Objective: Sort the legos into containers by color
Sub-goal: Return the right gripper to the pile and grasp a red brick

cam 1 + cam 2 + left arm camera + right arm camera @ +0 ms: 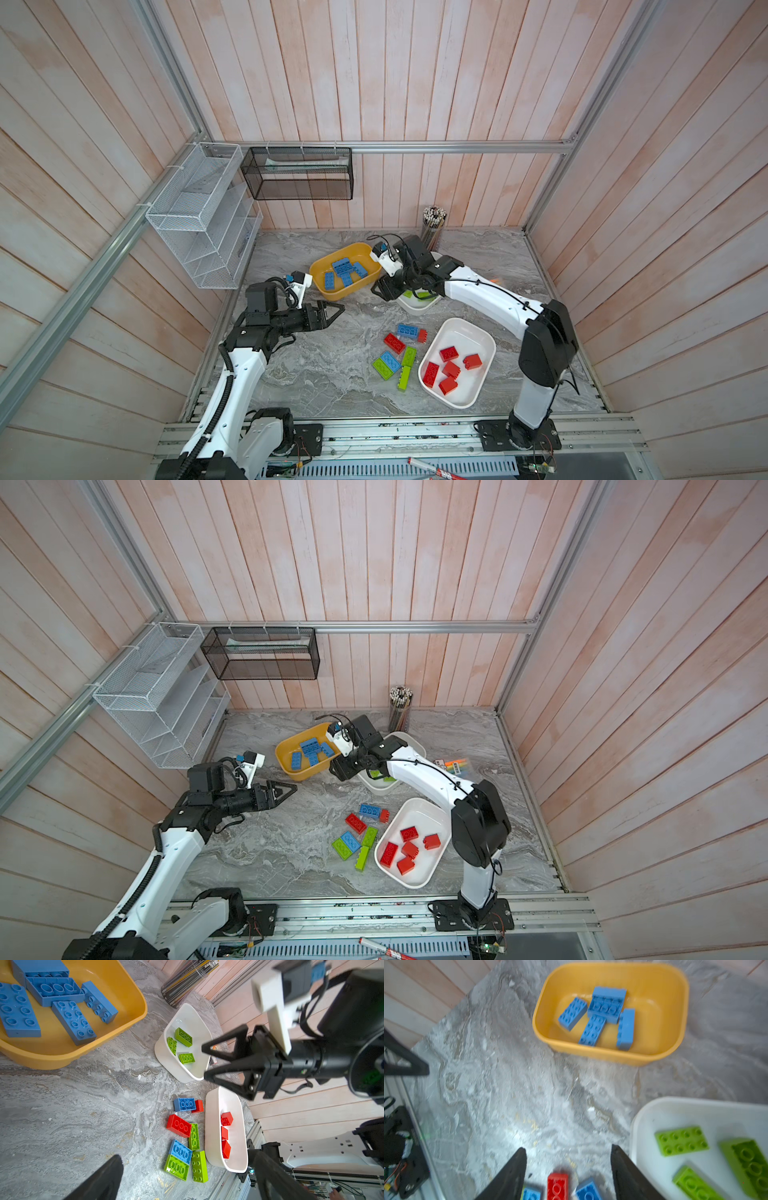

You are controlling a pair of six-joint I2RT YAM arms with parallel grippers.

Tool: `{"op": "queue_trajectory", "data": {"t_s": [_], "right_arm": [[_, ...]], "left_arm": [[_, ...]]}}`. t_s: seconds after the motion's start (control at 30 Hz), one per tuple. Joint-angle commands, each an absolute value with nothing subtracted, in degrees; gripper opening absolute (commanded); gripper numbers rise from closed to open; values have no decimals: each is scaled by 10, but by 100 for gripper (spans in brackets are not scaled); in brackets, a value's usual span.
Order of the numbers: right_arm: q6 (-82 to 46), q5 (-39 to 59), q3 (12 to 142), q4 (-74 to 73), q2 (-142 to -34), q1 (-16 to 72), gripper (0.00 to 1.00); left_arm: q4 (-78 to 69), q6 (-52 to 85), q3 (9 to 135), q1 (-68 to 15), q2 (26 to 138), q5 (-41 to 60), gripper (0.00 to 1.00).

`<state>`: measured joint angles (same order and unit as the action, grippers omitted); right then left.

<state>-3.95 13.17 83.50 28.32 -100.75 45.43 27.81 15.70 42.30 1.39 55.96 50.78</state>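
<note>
Right tool (568, 1148) gapes just beside white tub (636, 1126) rim, bare marble (500, 1084) ahead.

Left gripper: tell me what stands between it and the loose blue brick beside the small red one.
Nothing visible. Only bare marble tabletop lies between the open left gripper and that blue brick.

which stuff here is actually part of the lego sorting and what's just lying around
Part of the job: loose bricks, yellow tub of blues, white tub of greens, white tub of reds.
Just lying about: pencil cup, marker pack, white mesh rack, black mesh rack.
</note>
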Motion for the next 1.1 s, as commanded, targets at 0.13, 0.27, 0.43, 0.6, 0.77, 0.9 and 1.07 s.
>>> {"op": "queue_trajectory", "data": {"t_s": [0.13,0.27,0.43,0.6,0.77,0.9,1.07], "right_arm": [[-126,107,665,299,-932,507,63],[-138,102,616,311,-926,518,59],[-126,76,604,306,-945,521,57],[-111,73,634,290,-988,521,56],[-99,55,660,289,-1024,523,55],[-91,42,677,291,-1049,526,53],[-87,25,695,295,-1078,534,50]], "left_arm": [[274,155,421,17,562,520,100],[276,153,419,18,560,520,100],[278,153,414,18,555,517,100],[282,150,411,18,553,511,100],[278,153,401,17,549,510,100],[277,152,400,18,550,512,100],[274,151,399,18,551,514,100]]}}
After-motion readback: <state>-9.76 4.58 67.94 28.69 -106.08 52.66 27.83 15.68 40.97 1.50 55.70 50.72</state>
